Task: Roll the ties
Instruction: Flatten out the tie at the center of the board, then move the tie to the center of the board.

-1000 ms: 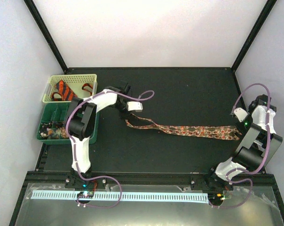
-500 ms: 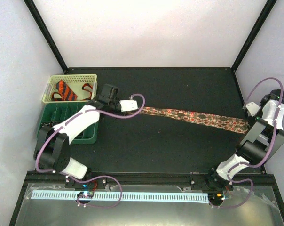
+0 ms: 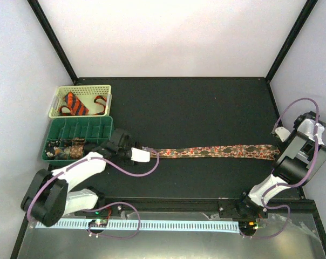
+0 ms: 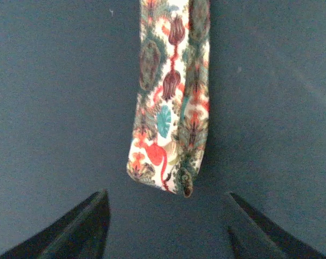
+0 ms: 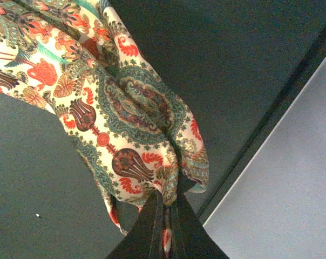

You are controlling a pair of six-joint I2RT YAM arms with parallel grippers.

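Observation:
The brown-green-red speckled tie point(image 3: 217, 151) lies stretched across the black table point(image 3: 195, 108) from left to right. My left gripper point(image 3: 147, 155) is open just short of the tie's narrow end point(image 4: 165, 156), which lies free on the table between and ahead of my fingers point(image 4: 82, 229). My right gripper point(image 3: 278, 145) is shut on the tie's wide end point(image 5: 136, 124), pinching the bunched fabric near the table's right edge. An orange tie with black stripes point(image 3: 76, 103) lies in the pale basket point(image 3: 82, 89).
A green compartment tray point(image 3: 82, 129) stands at the left, below the pale basket, with small items in its front cells. The black frame rail point(image 5: 292, 91) and a grey wall run close beside my right gripper.
My left gripper let go of the narrow end and drew back toward the near left. The tie swung down and now lies lower and straight. The right gripper moved slightly inward.

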